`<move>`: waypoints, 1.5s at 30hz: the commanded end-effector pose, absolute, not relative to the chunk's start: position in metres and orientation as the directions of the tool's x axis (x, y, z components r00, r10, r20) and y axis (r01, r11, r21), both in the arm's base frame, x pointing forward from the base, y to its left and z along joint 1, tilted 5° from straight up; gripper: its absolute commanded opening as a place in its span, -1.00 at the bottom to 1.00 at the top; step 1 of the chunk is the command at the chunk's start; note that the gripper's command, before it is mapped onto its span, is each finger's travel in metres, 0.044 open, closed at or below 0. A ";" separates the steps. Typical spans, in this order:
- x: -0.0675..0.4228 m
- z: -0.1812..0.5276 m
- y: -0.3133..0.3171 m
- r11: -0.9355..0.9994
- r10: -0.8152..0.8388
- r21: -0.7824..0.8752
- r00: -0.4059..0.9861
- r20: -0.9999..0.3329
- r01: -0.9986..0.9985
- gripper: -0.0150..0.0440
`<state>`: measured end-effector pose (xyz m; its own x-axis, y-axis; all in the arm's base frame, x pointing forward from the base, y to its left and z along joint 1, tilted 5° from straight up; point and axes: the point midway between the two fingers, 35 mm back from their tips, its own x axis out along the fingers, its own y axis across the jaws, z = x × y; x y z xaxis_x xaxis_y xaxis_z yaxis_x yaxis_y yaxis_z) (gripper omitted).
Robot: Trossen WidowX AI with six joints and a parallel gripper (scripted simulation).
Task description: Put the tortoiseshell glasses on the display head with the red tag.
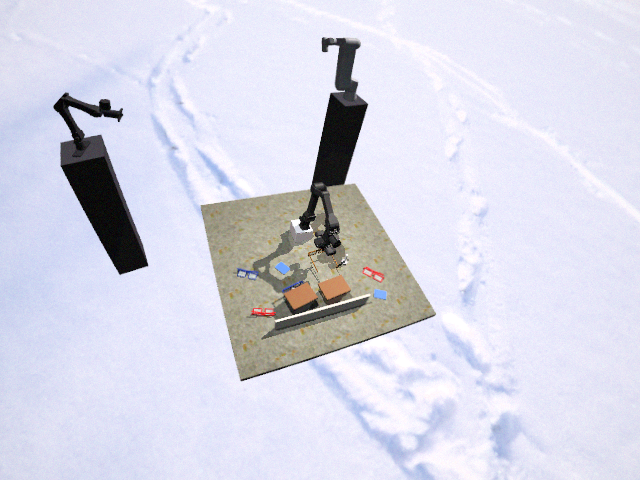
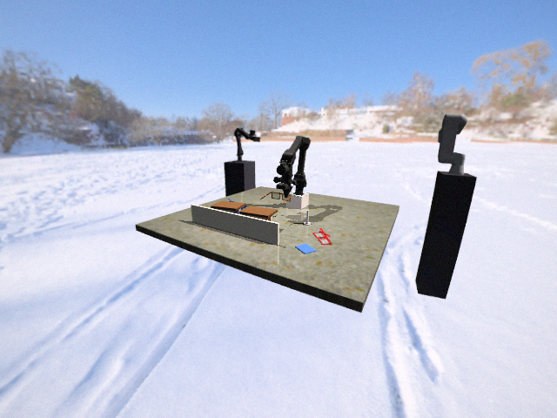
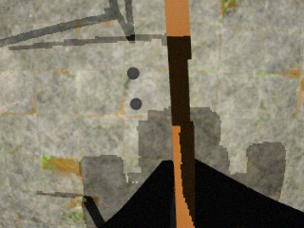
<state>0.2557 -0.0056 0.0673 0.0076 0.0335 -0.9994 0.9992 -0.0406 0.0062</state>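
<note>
Gripper (image 1: 330, 251) was clamped nearly shut on the tortoiseshell glasses (image 3: 179, 83), frame hanging just below its fingers, above the mat (image 1: 361, 217).

No lettering, number, brand or sign can be read in any of the three views; whatever small marks there may be are too blurred to make out.
</note>
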 end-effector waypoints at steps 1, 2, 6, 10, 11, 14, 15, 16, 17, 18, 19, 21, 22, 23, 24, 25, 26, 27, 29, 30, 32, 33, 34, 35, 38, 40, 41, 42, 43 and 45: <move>0.261 0.064 -0.017 -0.025 0.068 0.012 0.014 -0.998 1.000 -0.49; 0.262 0.063 -0.020 -0.022 0.075 0.013 0.014 -0.997 1.000 -0.49; 0.262 0.061 -0.022 -0.020 0.081 0.018 0.020 -0.997 1.000 -0.49; 0.262 0.059 -0.022 -0.024 0.083 0.059 0.061 -0.995 0.998 -0.49; 0.263 0.059 -0.022 -0.026 0.083 0.076 0.078 -0.993 0.997 -0.49; 0.263 0.057 -0.022 -0.030 0.083 0.127 0.129 -0.988 0.991 -0.49; 0.263 0.056 -0.022 -0.032 0.083 0.143 0.145 -0.986 0.989 -0.49; 0.262 0.055 -0.022 -0.033 0.083 0.159 0.161 -0.983 0.987 -0.49; 0.262 0.054 -0.022 -0.034 0.082 0.175 0.177 -0.981 0.984 -0.49; 0.262 0.053 -0.022 -0.035 0.080 0.188 0.190 -0.979 0.982 -0.49; 0.262 0.051 -0.022 -0.035 0.078 0.192 0.194 -0.978 0.981 -0.49; 0.262 0.050 -0.022 -0.034 0.077 0.186 0.188 -0.979 0.982 -0.49; 0.261 0.050 -0.022 -0.034 0.077 0.180 0.182 -0.980 0.983 -0.49; 0.261 0.049 -0.022 -0.033 0.077 0.172 0.174 -0.982 0.985 -0.49; 0.261 0.048 -0.022 -0.032 0.078 0.161 0.163 -0.984 0.986 -0.49; 0.261 0.047 -0.022 -0.031 0.078 0.147 0.149 -0.986 0.989 -0.49; 0.261 0.046 -0.022 -0.030 0.078 0.130 0.132 -0.988 0.991 -0.49; 0.261 0.045 -0.022 -0.028 0.077 0.113 0.115 -0.990 0.993 -0.49; 0.260 0.042 -0.022 -0.025 0.075 0.079 0.081 -0.994 0.997 -0.49; 0.260 0.041 -0.021 -0.024 0.073 0.068 0.069 -0.995 0.997 -0.49; 0.260 0.037 -0.021 -0.023 0.067 0.059 0.061 -0.996 0.998 -0.49; 0.260 0.035 -0.021 -0.023 0.067 0.062 0.063 -0.996 0.998 -0.49; 0.261 0.034 -0.021 -0.024 0.066 0.067 0.069 -0.995 0.997 -0.49; 0.261 0.033 -0.020 -0.024 0.066 0.073 0.075 -0.995 0.997 -0.49; 0.261 0.030 -0.020 -0.026 0.065 0.097 0.099 -0.993 0.995 -0.49; 0.261 0.028 -0.020 -0.027 0.064 0.115 0.117 -0.991 0.993 -0.49; 0.262 0.027 -0.020 -0.027 0.064 0.120 0.121 -0.991 0.992 -0.49; 0.262 0.025 -0.020 -0.027 0.064 0.122 0.124 -0.990 0.992 -0.49; 0.262 0.024 -0.020 -0.028 0.065 0.123 0.125 -0.990 0.992 -0.49; 0.261 0.022 -0.020 -0.028 0.068 0.120 0.122 -0.990 0.992 -0.49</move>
